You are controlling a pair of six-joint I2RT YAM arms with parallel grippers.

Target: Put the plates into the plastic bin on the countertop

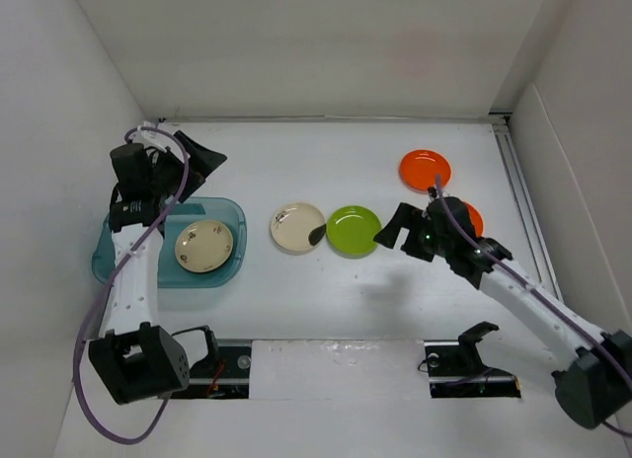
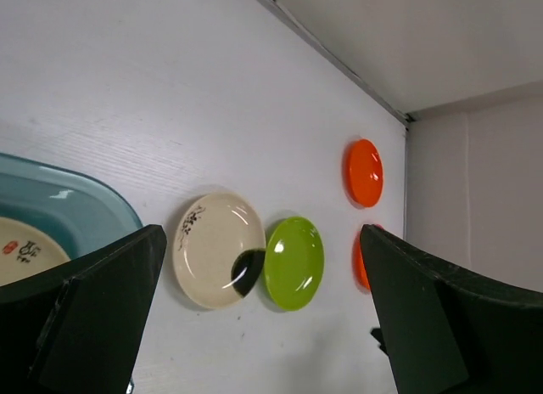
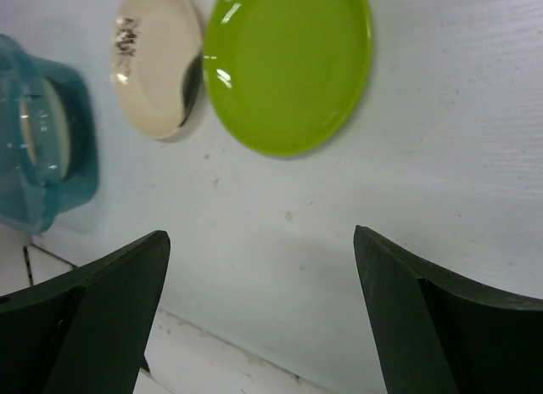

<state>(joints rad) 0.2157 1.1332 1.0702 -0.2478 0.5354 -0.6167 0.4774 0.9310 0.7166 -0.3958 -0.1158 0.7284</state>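
Note:
The teal bin (image 1: 225,213) sits at the left and holds a cream plate (image 1: 204,246). On the countertop (image 1: 326,300) lie a second cream plate (image 1: 294,227), with a dark patch at its edge, and the lime green plate (image 1: 354,230). One orange plate (image 1: 425,170) lies further back. Another orange plate (image 1: 475,219) is partly hidden by my right arm. My left gripper (image 1: 202,162) is open and empty above the bin's far edge. My right gripper (image 1: 395,236) is open and empty just right of the green plate (image 3: 288,63). No black plate is in view.
White walls close in the countertop on the left, back and right. A metal rail (image 1: 523,191) runs along the right edge. The arm bases and their mounting plate (image 1: 336,364) are at the near edge.

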